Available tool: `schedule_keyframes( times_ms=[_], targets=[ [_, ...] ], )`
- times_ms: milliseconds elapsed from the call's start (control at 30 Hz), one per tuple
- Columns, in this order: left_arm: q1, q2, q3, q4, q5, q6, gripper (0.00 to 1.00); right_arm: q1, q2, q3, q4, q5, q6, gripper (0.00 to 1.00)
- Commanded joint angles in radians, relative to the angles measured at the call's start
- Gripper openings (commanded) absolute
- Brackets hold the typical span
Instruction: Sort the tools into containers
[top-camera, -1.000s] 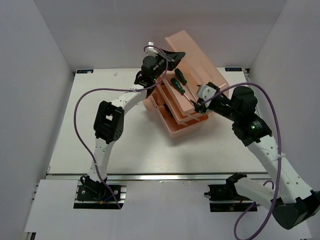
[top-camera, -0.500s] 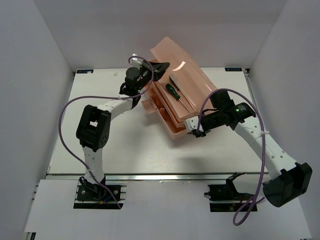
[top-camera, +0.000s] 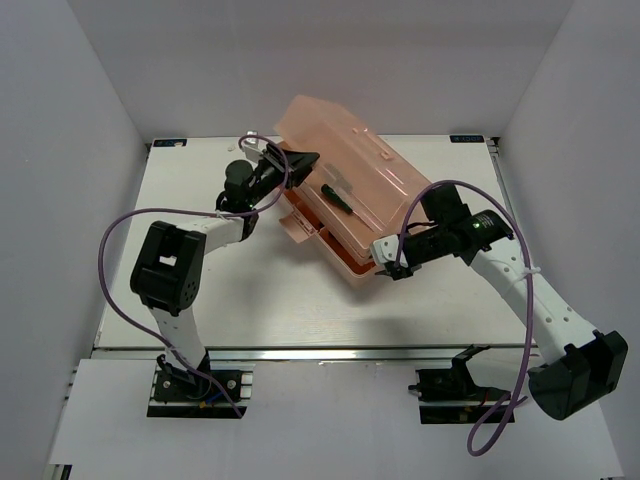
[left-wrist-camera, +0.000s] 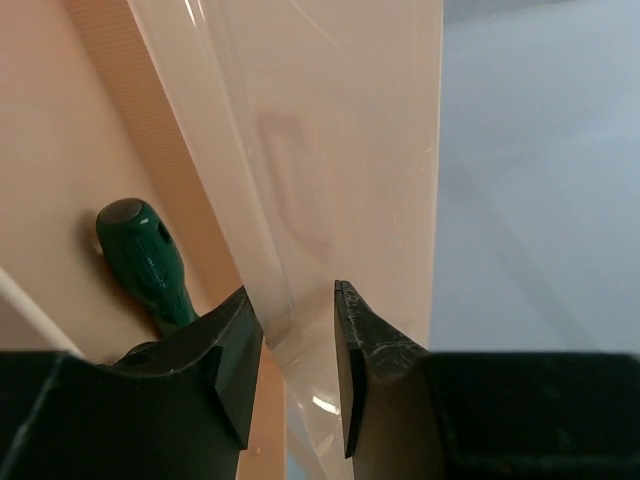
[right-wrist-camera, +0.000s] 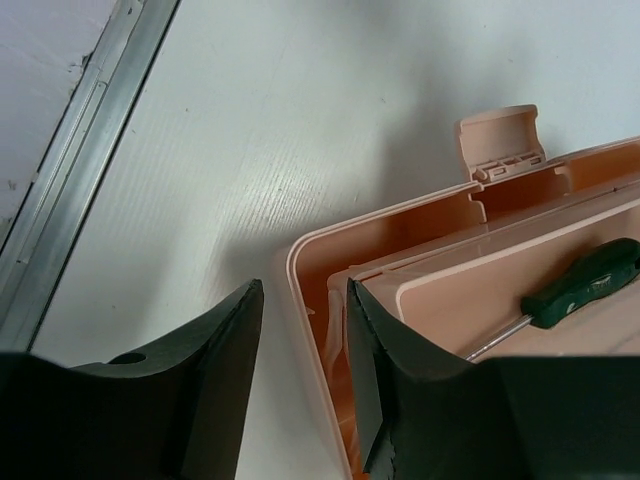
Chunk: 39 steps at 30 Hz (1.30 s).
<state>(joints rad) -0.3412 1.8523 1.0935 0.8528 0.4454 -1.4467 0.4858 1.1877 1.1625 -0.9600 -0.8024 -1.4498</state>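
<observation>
The salmon-pink toolbox (top-camera: 352, 255) sits at the table's middle, its tiers folded in. Its translucent lid (top-camera: 340, 135) leans over the trays, partly lowered. My left gripper (top-camera: 303, 160) is opening around the lid's left edge; in the left wrist view the lid rim (left-wrist-camera: 300, 180) runs between my fingers at the gripper (left-wrist-camera: 290, 300). A green-and-black screwdriver (left-wrist-camera: 150, 265) lies in a tray under the lid, and shows through it from above (top-camera: 338, 198). My right gripper (top-camera: 385, 265) is open, its jaws astride the base wall (right-wrist-camera: 300, 300) at the near corner (right-wrist-camera: 305, 290). Another green-handled screwdriver (right-wrist-camera: 590, 285) lies in a tray. The other tools are hidden.
The toolbox latch tab (right-wrist-camera: 500, 140) sticks out from the near wall. The aluminium table rail (right-wrist-camera: 80, 170) runs along the edge beside my right gripper. Purple cables loop from both arms over the white table (top-camera: 260, 300).
The lid has swung down and left over the trays with my left gripper on it, and the tiers have folded in. My right gripper left the trays and went to the box's near corner.
</observation>
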Motion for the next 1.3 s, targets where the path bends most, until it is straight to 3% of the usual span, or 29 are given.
schedule_keyframes(
  times_ms=[0,200,333,367,433,467,500,600,700,733,800,867,900,1033,1133,1267],
  targets=[
    [-0.009,-0.038,-0.021,0.002,0.078,0.031,0.44,0.005,-0.019,-0.001,0.032,-0.041,0.051,0.45],
    [0.022,-0.065,-0.073,0.058,0.144,0.011,0.54,0.005,-0.023,0.0,0.04,-0.077,0.085,0.45],
    [0.06,-0.139,-0.119,-0.053,0.176,0.026,0.55,0.004,-0.027,0.012,0.044,-0.095,0.106,0.45],
    [0.079,-0.156,-0.115,-0.12,0.187,0.057,0.54,0.004,-0.027,0.017,0.046,-0.103,0.114,0.45],
    [0.096,-0.211,-0.077,-0.402,0.207,0.124,0.48,0.004,-0.025,0.032,0.049,-0.122,0.143,0.44],
    [0.105,-0.231,-0.06,-0.504,0.204,0.228,0.45,0.004,-0.025,0.038,0.061,-0.129,0.158,0.44],
    [0.105,-0.272,-0.041,-0.707,0.164,0.276,0.4,0.004,-0.023,0.043,0.067,-0.135,0.181,0.44],
    [0.105,-0.327,0.037,-1.063,0.037,0.442,0.34,0.004,-0.026,0.042,0.128,-0.144,0.273,0.43],
    [0.103,-0.353,0.059,-1.26,-0.066,0.546,0.35,0.004,-0.045,0.023,0.287,-0.12,0.403,0.42],
    [0.105,-0.364,0.051,-1.287,-0.121,0.555,0.41,0.002,-0.054,-0.004,0.366,-0.071,0.572,0.41],
    [0.105,-0.372,0.008,-1.316,-0.155,0.574,0.49,0.004,-0.089,-0.033,0.61,0.004,0.745,0.44],
    [0.105,-0.377,-0.027,-1.316,-0.188,0.572,0.56,0.004,-0.114,-0.066,0.748,0.136,0.954,0.57],
    [0.105,-0.378,-0.056,-1.315,-0.2,0.571,0.57,0.002,-0.115,-0.064,0.806,0.15,0.976,0.58],
    [0.105,-0.387,-0.101,-1.282,-0.209,0.565,0.59,0.004,-0.105,-0.026,0.779,0.105,0.97,0.59],
    [0.105,-0.381,-0.083,-1.322,-0.232,0.6,0.57,0.004,-0.105,-0.034,0.808,0.152,1.026,0.6],
    [0.108,-0.389,-0.122,-1.315,-0.238,0.608,0.36,0.002,-0.031,0.002,0.817,0.262,1.126,0.65]
  ],
)
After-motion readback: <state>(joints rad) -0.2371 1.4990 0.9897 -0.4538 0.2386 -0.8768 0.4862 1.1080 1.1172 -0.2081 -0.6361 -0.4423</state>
